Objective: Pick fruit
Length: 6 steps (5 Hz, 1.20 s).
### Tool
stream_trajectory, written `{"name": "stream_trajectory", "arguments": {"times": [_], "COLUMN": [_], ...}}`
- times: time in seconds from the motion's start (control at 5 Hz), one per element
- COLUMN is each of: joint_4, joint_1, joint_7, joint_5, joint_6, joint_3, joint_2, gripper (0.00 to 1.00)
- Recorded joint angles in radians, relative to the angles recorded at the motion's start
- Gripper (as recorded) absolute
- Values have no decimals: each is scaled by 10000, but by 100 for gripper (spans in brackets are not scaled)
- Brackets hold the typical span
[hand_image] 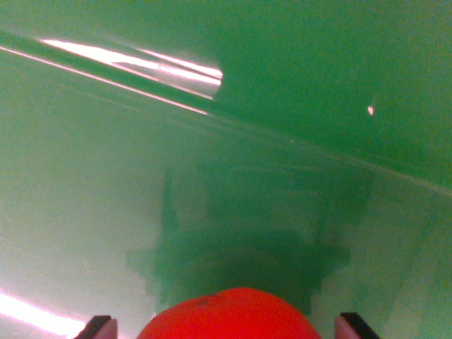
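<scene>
Wrist view: a glossy green surface [85,212] is seen to fill the picture, with bright glare streaks at the upper left and a crease or rim line running across it from upper left to lower right; whether it is a desk covering or a container wall cannot be told.
Fruit: a round red-orange fruit [229,316] is seen at the bottom middle of the picture, only its upper part in view, with a dark shadow cast on the green just behind it.
Hand: the hand [227,326] is closed on the fruit, one fingertip [99,327] showing at the wrist view's left and the other at the wrist view's right.
Fruit relative to hand: the fruit is placed between the two fingertips, roughly centred, gripped from both sides.
Step in hand: the carrying of the gripped fruit is judged to be next.
How it is done well: the fruit should be kept centred and the fingers kept closed evenly and gently so that the round, smooth skin is not squeezed out.
</scene>
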<state>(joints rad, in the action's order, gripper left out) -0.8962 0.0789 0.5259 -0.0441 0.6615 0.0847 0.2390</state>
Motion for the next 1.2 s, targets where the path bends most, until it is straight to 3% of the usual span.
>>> {"name": "stream_trajectory", "arguments": {"times": [1.0, 1.2], "joint_4": [-338, -557], "joint_1": [-8, -13], "joint_7": [-22, -37], "joint_5": [28, 45], "joint_6": [523, 861], "joint_3": [7, 12], "joint_2": [-186, -305], "gripper": [100, 100]}}
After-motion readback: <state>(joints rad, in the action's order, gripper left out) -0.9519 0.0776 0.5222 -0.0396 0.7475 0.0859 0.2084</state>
